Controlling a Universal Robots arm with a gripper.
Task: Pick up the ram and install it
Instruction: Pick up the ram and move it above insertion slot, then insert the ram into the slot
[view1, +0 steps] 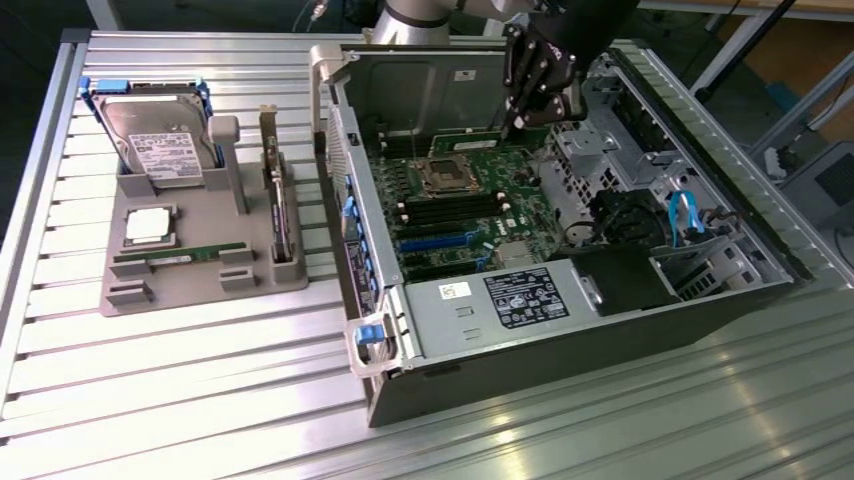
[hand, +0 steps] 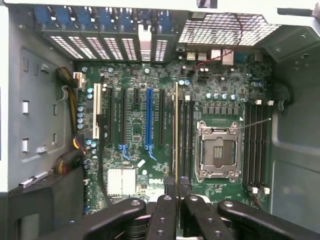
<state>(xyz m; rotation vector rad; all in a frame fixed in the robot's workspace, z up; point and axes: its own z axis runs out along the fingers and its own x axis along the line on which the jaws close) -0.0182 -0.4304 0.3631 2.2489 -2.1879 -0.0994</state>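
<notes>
Seen edge-on in the wrist view, the ram (hand: 176, 130) hides its chips, and its near end is buried between the fingers of the hand (hand: 176, 189). In the exterior view the arm (view1: 400, 20) runs off the upper edge; the hard drive label (view1: 163, 150) is too small to read.

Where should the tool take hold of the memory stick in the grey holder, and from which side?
Take the memory stick by the middle of its upper edge, coming straight down, jaws across its flat faces. It seems to stand on edge in the grey holder, whose blocks cover both ends; only the middle is bare.
</notes>
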